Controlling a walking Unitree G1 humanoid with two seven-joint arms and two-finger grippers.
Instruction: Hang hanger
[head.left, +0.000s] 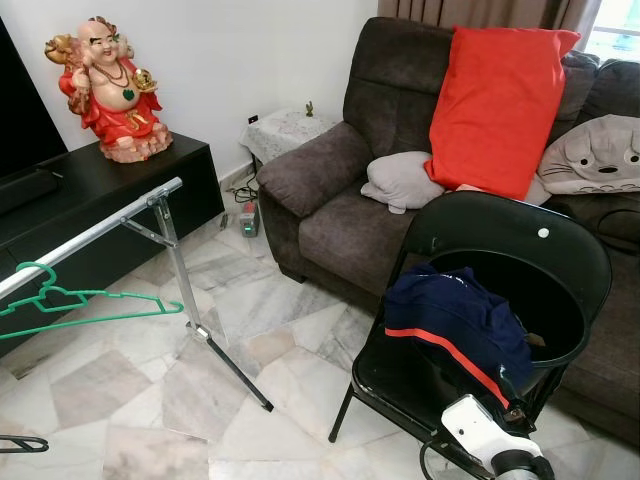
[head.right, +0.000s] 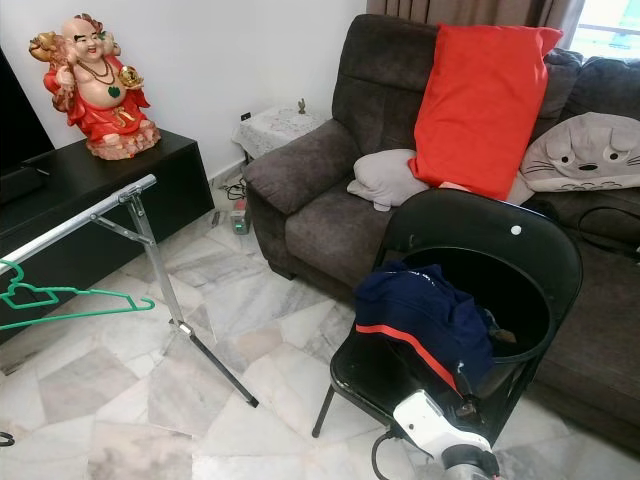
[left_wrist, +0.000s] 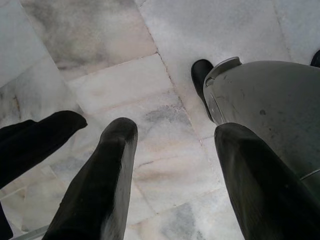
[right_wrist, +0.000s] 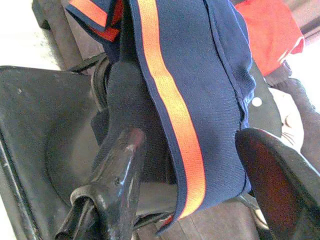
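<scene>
Looked like polished marble on the floor (head.left: 300, 320), pale, veined and faintly glossy; bare silvery metal on the drying rack (head.left: 165, 225); smooth green plastic on the hanger (head.left: 70, 305). Showed glossy black on the folding chair (head.left: 560, 250), ribbed navy knit with an orange stripe on the garment (right_wrist: 200, 75). Seemed soft, matt brown cloth on the sofa (head.left: 330, 170), shiny painted glaze on the figurine (head.left: 105, 85).
</scene>
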